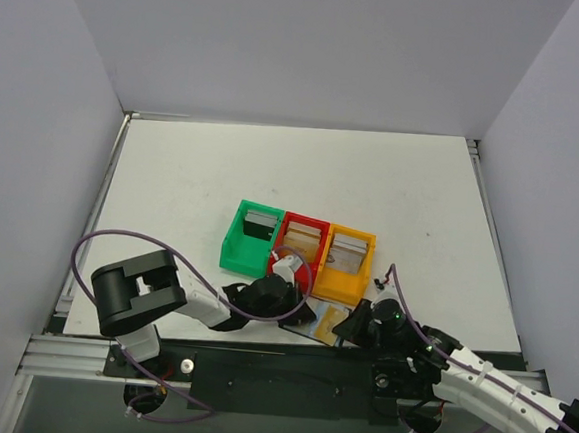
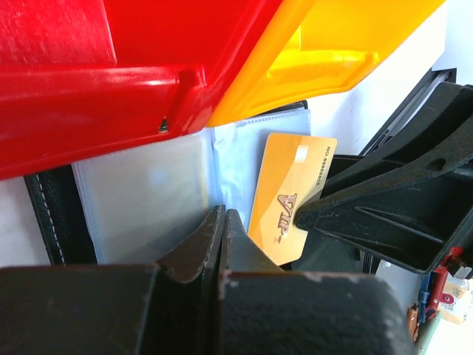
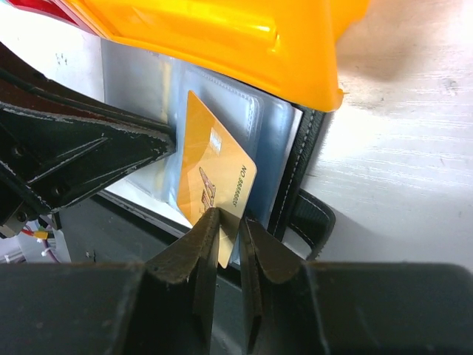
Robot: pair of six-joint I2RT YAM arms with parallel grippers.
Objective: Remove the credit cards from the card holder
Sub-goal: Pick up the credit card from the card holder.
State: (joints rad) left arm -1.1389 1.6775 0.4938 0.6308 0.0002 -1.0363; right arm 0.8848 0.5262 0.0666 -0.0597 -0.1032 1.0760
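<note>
Pinching gold VIP card (image 3: pixel 218 174) w/ right gripper (image 3: pixel 229 219) — left gripper (image 2: pixel 223 216) clenched shut at clear-sleeved card holder (image 2: pixel 140 196)

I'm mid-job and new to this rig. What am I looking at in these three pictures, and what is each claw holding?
Two robot arms sit at the near edge of the table. The overhead picture shows three joined bins: green, red, orange. The other two pictures come from cameras on the wrists. Between bins and arms lies the card holder, black-edged with clear pockets. The left gripper is shut, tips against a pocket. The right gripper pinches a corner of the gold card.
</note>
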